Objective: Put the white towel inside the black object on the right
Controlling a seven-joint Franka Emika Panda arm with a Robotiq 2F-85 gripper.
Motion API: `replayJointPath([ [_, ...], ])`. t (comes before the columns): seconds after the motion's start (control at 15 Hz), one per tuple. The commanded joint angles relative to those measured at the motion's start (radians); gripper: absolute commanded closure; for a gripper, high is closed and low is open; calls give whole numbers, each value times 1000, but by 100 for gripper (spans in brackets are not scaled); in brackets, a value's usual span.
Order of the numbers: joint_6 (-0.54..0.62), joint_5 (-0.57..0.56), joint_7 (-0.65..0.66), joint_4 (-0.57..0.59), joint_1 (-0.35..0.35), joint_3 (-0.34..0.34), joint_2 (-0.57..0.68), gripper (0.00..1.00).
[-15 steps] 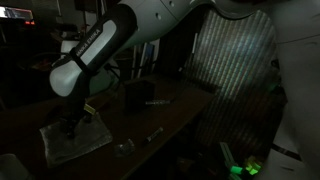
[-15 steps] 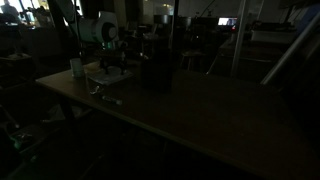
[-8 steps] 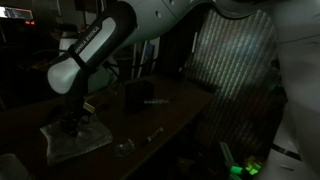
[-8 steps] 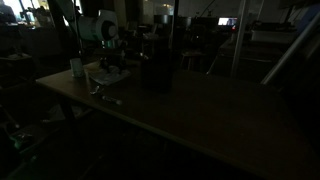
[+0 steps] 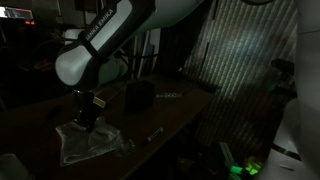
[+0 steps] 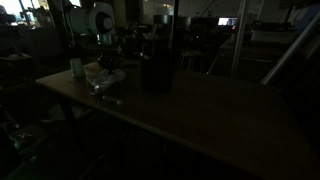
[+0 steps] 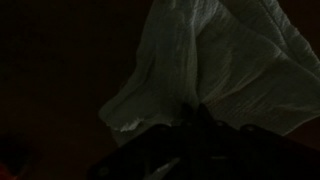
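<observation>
Dim tabletop (image 5: 172, 110); claw (image 5: 84, 122) pinches white towel (image 5: 96, 146), middle tented.

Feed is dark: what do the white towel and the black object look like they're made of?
The white towel: thin cloth with a matte look, as far as I can tell; it falls in soft folds and creases. The black object: boxy with plain dark sides that hold their shape, possibly plastic; the picture is too dim to judge its finish.
</observation>
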Motion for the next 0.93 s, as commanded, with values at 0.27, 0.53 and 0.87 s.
replayJointPath([
  [0.27, -20, 24, 4, -118, -37, 6, -166, 98],
  [0.53, -3, 19, 9, -127, -48, -3, -270, 98],
  [0.87, 4, -23, 40, -126, -80, -49, -404, 98],
])
